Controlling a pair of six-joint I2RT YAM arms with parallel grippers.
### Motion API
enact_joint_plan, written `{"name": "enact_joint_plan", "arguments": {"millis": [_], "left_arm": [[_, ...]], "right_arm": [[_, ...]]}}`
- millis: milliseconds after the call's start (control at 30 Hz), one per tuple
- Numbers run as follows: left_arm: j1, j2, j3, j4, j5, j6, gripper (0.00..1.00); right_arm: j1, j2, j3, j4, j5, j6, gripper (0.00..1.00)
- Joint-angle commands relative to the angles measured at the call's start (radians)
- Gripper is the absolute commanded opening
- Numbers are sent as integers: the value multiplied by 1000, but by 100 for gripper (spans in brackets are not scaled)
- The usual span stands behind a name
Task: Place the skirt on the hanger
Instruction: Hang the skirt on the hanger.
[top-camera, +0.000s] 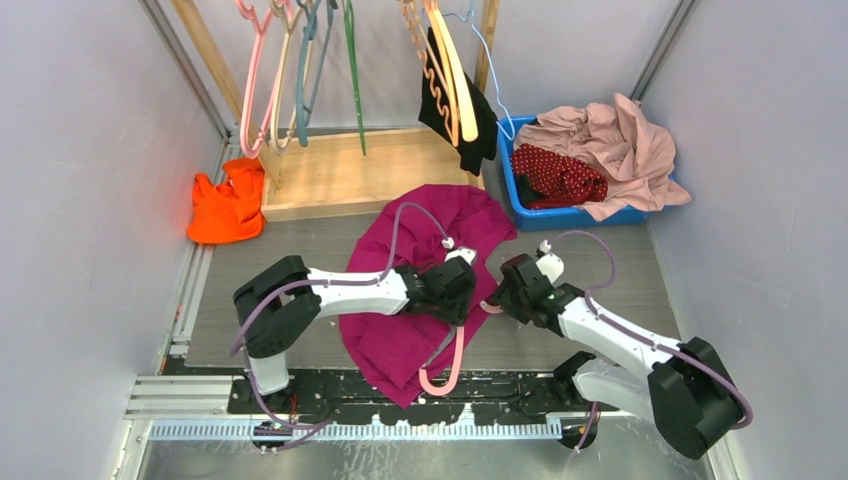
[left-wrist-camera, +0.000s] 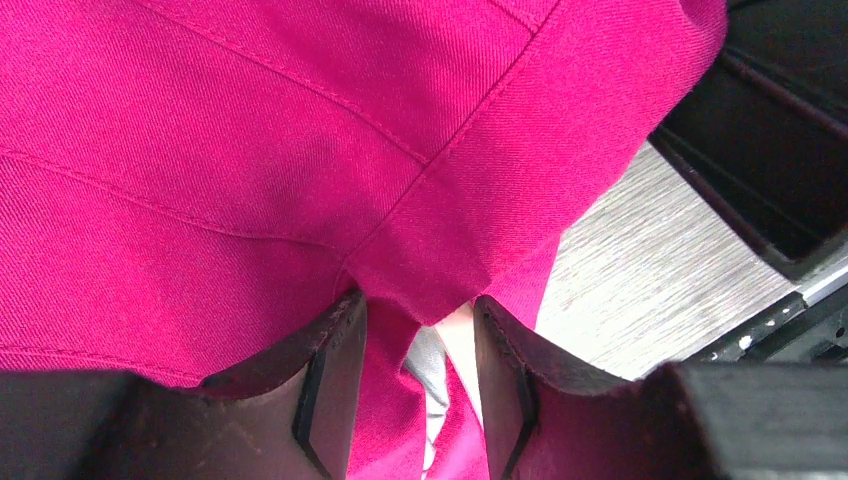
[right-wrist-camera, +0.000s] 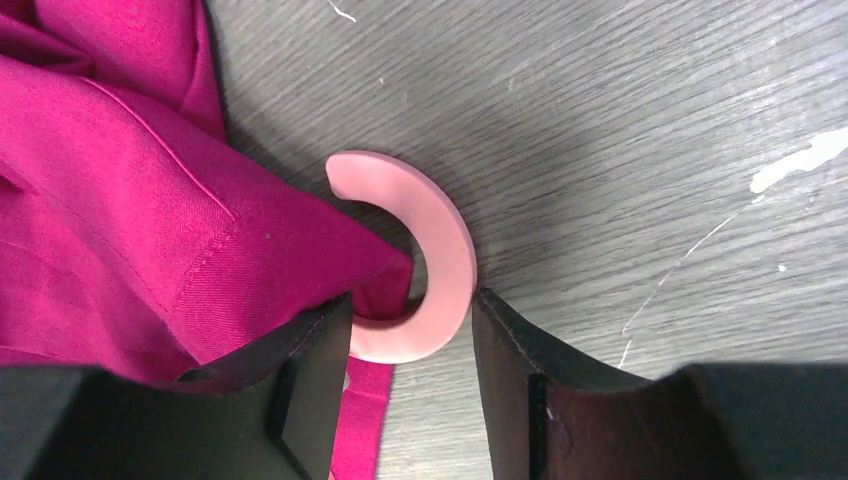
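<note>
A: Two grippers meet at mid-table in the top view. The left gripper (top-camera: 462, 295) is over the magenta garment (top-camera: 420, 225). The right gripper (top-camera: 503, 295) is just beside it, at the cloth's right edge.

B: Where is the skirt?

A: The skirt (top-camera: 560, 175), magenta, lies on the table under the left gripper. A pale pink garment (top-camera: 630, 150) is heaped in the blue bin at the far right.

B: And the hanger?

A: The hanger (top-camera: 447, 378) lies on the table (top-camera: 620, 270), mostly under the magenta garment. A pink loop of it sticks out at the cloth's near edge.

B: What does the left wrist view show?

A: Magenta cloth fills nearly all of it. A seamed corner dips between the fingers (left-wrist-camera: 330, 380), and a pale strip lies against the right-hand one. The jaws stand partway apart. Whether they press on the cloth I cannot tell.

B: And the right wrist view?

A: The hook (right-wrist-camera: 440, 260) lies flat on the grey table, curving out from under the cloth's edge. The jaws are spread, one on each side of the hook's lower bend. One finger is over the cloth edge. The other is right against the hook's outer edge.
</note>
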Motion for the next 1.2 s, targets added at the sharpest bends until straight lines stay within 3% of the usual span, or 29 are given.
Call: {"name": "enact_joint_plan", "arguments": {"millis": [0,167,400,567,700,1167], "left_arm": [[14,-42,-50,9,9,-3,45],[19,-65,-126,75,27,-24,45],[18,-84,-176,119,47,-42,45],[19,-115,-181,106,62,-49,44],[19,-155,-175,57,80,-62,44],[-6,-327,-167,-84,61,-94,45]], "right_arm": [[-3,-70,-116,96,51,92,53],[-3,-190,-189,117,109,133,52],[1,-289,-291,293,93,136,46],[2,-356,-308,326,80,93,27],[2,-393,-299,330,55,66,21],[3,-518,-261,344,-25,0,20]]}}
